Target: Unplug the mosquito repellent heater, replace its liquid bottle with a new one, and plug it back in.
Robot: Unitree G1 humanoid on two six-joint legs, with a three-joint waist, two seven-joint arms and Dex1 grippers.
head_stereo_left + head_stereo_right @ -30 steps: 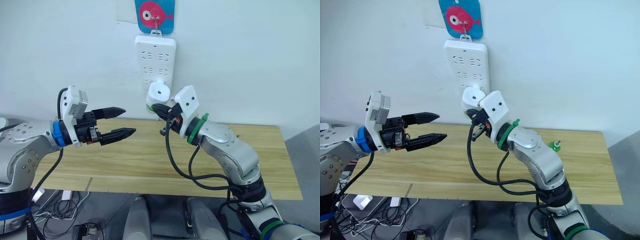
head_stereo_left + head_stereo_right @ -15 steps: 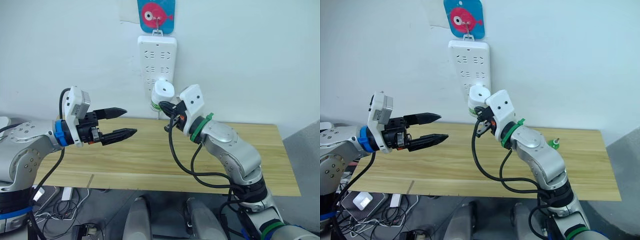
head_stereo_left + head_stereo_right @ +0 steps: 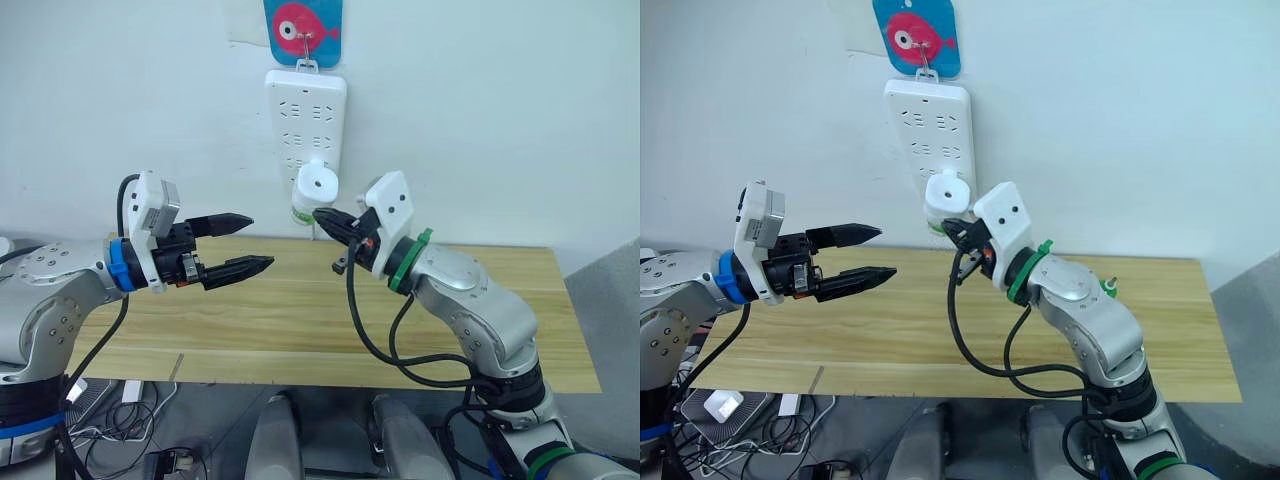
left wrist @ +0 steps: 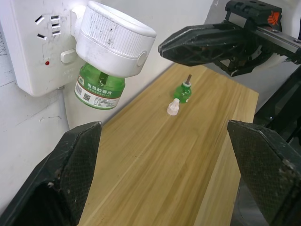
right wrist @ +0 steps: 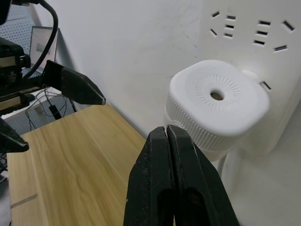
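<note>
Two grippers hang above a wooden table (image 3: 300,320) that stands against a white wall, with a white power strip (image 3: 306,125) as the landmark. The strip hangs upright on the wall from a hook under a blue card with a pink fish (image 3: 304,22). The heater (image 3: 316,188) sits plugged into the lower end of the strip, its round vent hole facing up and outward. A green bottle (image 4: 99,88) with a printed label is screwed in beneath it, well clear of the tabletop.

The right gripper (image 3: 322,216) is just below and beside the heater, on the side away from the left arm, its two black fingers pressed together with nothing between them; in the right wrist view their tips overlap the lower edge of the heater body. The left gripper (image 3: 256,241) hovers well apart from the strip, lower and to the side, fingers spread and empty, pointing toward the heater.

Far from the strip, near the table's back edge, stand the capless bottle (image 4: 182,92) with its wick upright and, just beside it, a loose white cap (image 4: 173,107). The tabletop between them and the strip is bare wood. Cables (image 3: 120,410) lie on the floor below the front edge.
</note>
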